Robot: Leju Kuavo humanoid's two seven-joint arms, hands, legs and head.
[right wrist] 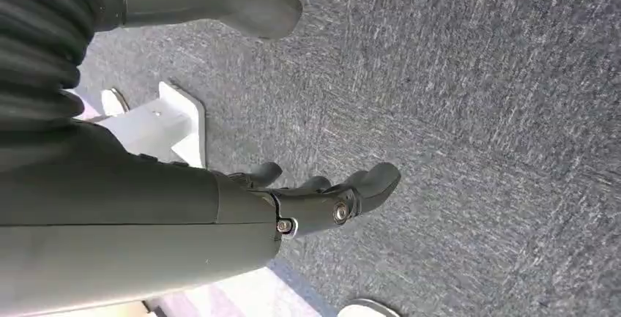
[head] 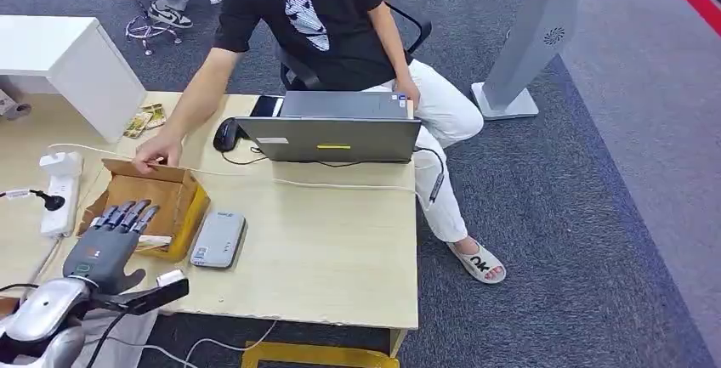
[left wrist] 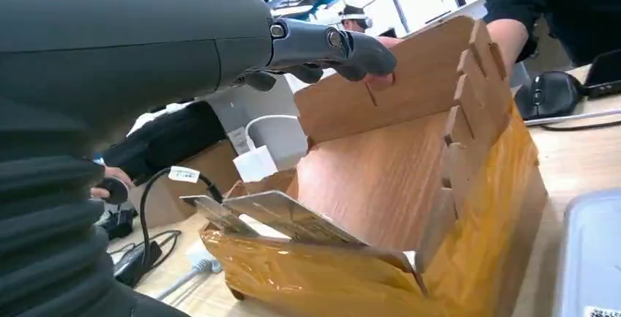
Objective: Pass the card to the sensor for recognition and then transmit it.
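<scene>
The left hand (head: 109, 245) hangs over the near side of the cardboard box (head: 183, 198), fingers straight and apart, holding nothing, likely set to reach in for a card. The left wrist view shows the cards (left wrist: 289, 214) leaning on the box's near wall. The right hand (right wrist: 322, 196) hangs over the carpet, fingers loose, empty.
</scene>
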